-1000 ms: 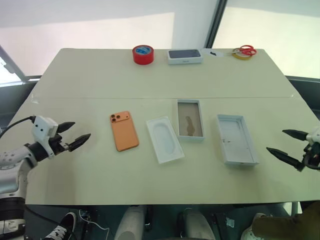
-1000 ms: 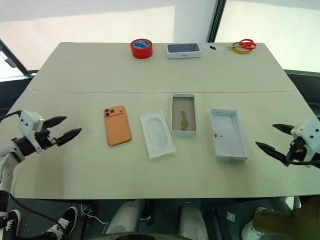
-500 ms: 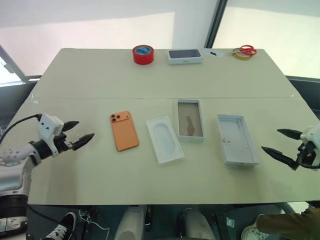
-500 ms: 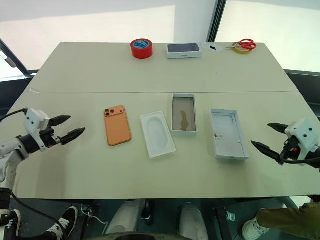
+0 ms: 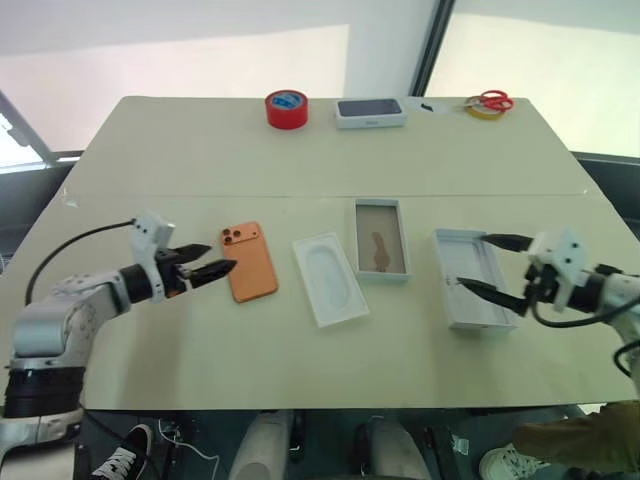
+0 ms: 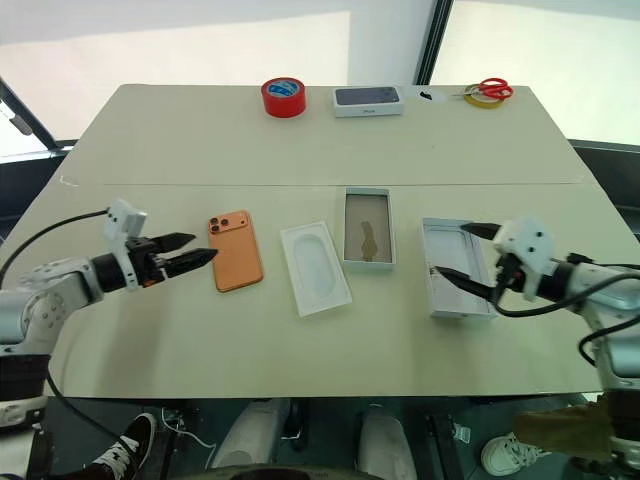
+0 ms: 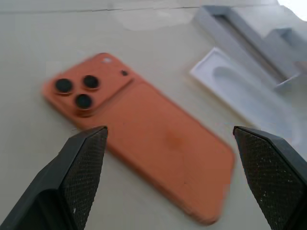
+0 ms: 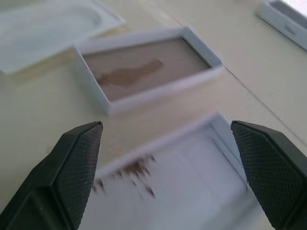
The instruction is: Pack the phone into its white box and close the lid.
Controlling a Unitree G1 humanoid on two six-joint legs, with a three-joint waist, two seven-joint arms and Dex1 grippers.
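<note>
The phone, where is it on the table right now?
In the left eye view, the phone lies flat left of centre, between the open left tool and the white moulded insert.

In the left wrist view the phone (image 7: pixel 144 139) smears toward its near end, so that corner has no clear outline, and the moulded insert (image 7: pixel 244 91) beyond it is soft, with boxes behind it cut by the picture's edge. In the right wrist view the lid (image 8: pixel 177 172) is streaked with blur (the brown marks on its inner floor cannot be made out as anything), and it runs off the frame below. The right gripper (image 5: pixel 490 268) overlaps the lid's edge nearest the tabletop's right side, hiding part of that wall. At the tabletop's far edge the print on the box with a dark picture (image 5: pixel 370 111) is too small to read.
</note>
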